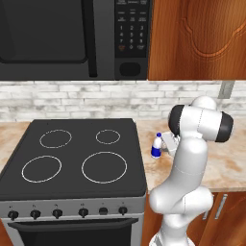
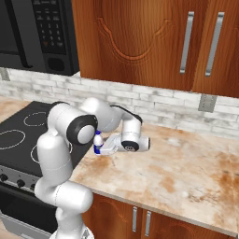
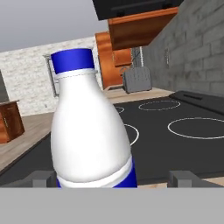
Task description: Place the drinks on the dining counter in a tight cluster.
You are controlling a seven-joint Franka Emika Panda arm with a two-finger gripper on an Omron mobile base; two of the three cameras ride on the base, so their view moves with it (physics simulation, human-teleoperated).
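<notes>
— Standing upright on the marbled worktop [image 1: 230, 163], close to its left edge where it meets the stove [image 1: 72, 158], is a white bottle [image 1: 156, 145] with a blue band at its base. Do you see it too?

— Yes. From the right base view the bottle [image 2: 97, 142] is partly hidden behind the robot's elbow, but its white body and blue bottom show just off the stove's [image 2: 28, 135] right edge.

— And the gripper [image 1: 168, 142]?

— It lies level, low over the worktop [image 2: 186, 172], pointing toward the stove with the bottle at its tips. In the right base view the gripper [image 2: 103, 148] reaches the bottle from the worktop side.

— Jaws?

— Spread wide apart. In the hand view the two fingertips [image 3: 41, 179] rise at either side of the bottle's [image 3: 89, 140] base, each with a gap to the bottle. Nothing is clamped; the bottle stands between them on its own.

— What does the hand view add about the bottle?

— White body, blue cap, blue band at the bottom, upright. Behind it the black cooktop [image 3: 175, 131] with its ring markings runs away, and a toaster [image 3: 137, 80] sits on the far worktop beyond the stove.

— Anything above?

— A microwave [image 1: 72, 38] hangs over the stove, wooden cabinets [image 2: 154, 42] beside it, and a pale brick wall [image 1: 96, 101] runs behind the worktop.
</notes>
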